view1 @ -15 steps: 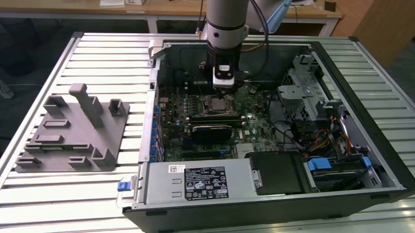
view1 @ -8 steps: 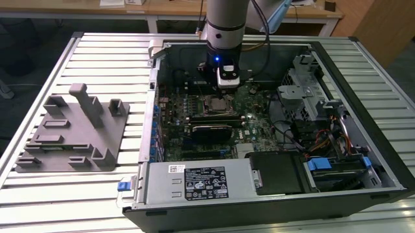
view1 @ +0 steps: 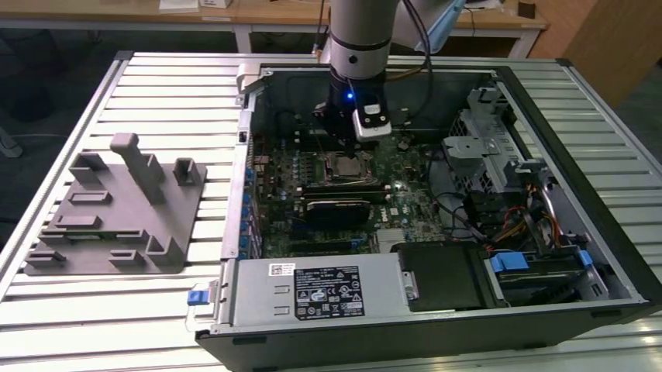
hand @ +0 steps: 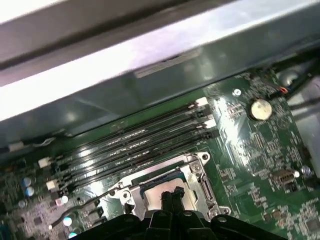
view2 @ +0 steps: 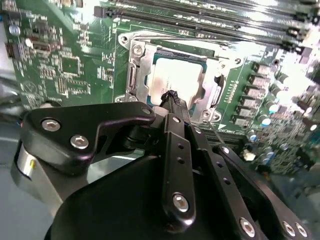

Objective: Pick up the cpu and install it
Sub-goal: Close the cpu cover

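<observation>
The cpu (view2: 180,80) is seen lying flat within the socket frame (view2: 136,70) on the motherboard (view2: 65,65), its pale metal top turned upward. The frame's metal border is seen around all four sides of the chip.

The hand (view2: 173,96) is positioned directly over the cpu's edge. Its two fingers (hand: 165,198) are drawn together with no visible gap, and nothing is gripped between them. Whether the fingertips are touching the chip cannot be told.

Just beside the socket, a row of long black memory slots (hand: 135,145) is shown in the first wrist view, and a round coin cell (hand: 260,108) is found further along the board.

In the exterior view, the arm (view1: 359,35) is seen reaching down into an open computer case (view1: 579,256) laid on its side on the slatted bench (view1: 155,85). A power supply (view1: 315,291) is fitted at the near end of the case. A grey tray (view1: 114,217) is placed on the bench toward the exterior view's left, well apart from the hand.
</observation>
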`<move>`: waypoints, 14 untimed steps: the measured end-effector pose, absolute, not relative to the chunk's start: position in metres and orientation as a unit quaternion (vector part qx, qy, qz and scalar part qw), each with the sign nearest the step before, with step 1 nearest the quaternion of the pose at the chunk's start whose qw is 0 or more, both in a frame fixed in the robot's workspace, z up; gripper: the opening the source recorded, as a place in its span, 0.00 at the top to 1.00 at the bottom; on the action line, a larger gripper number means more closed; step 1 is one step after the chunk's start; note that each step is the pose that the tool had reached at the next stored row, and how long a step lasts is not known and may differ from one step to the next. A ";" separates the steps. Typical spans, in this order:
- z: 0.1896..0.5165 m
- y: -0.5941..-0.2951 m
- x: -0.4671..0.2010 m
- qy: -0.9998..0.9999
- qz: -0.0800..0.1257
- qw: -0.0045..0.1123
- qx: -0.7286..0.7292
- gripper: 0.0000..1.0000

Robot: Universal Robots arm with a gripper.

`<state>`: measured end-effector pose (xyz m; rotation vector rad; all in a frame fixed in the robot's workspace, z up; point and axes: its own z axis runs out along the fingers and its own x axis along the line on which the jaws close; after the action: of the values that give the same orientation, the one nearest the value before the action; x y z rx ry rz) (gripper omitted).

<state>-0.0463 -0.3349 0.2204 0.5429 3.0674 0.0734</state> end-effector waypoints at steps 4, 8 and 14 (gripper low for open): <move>0.219 -0.335 -0.046 0.990 0.024 0.012 0.138 0.89; 0.218 -0.335 -0.046 0.994 0.024 0.011 0.102 0.89; 0.217 -0.335 -0.046 0.998 0.013 0.008 0.058 0.89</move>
<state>-0.0462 -0.3349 0.2170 0.1829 3.1205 0.0413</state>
